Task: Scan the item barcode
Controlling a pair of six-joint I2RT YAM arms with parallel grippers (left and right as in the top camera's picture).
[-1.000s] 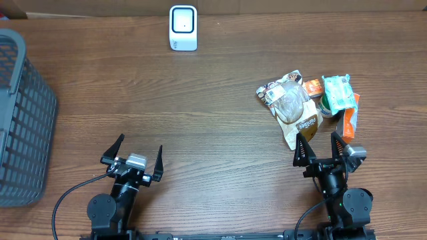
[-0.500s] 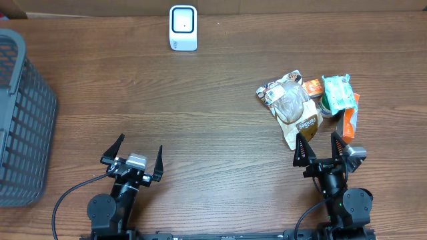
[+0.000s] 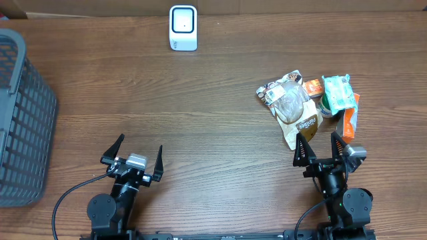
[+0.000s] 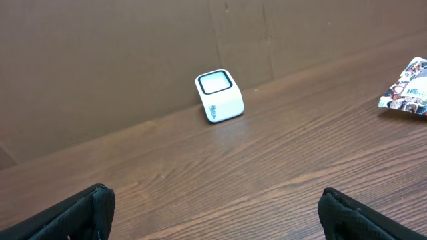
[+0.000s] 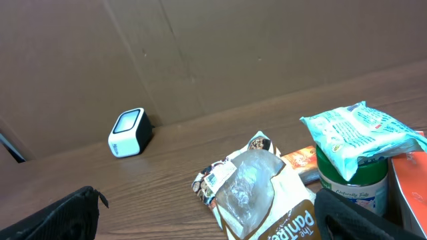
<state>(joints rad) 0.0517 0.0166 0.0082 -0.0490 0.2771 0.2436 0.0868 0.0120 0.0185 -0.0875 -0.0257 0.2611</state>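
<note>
A white barcode scanner (image 3: 183, 28) with a dark window stands at the table's far edge; it also shows as the scanner (image 4: 219, 96) and the scanner (image 5: 129, 131). A pile of items lies at the right: a brown-and-white snack bag (image 3: 293, 109) with a clear window, a teal packet (image 3: 339, 90) on a green can (image 5: 351, 175), an orange pack (image 3: 351, 121). The snack bag (image 5: 263, 190) lies just ahead of my right gripper (image 3: 322, 148), which is open and empty. My left gripper (image 3: 133, 155) stands open near the front edge, nothing between its fingers (image 4: 73, 217).
A dark grey plastic basket (image 3: 20, 120) stands at the left edge. A brown cardboard wall (image 4: 133, 53) backs the table behind the scanner. Bare wood lies between the two grippers and the scanner.
</note>
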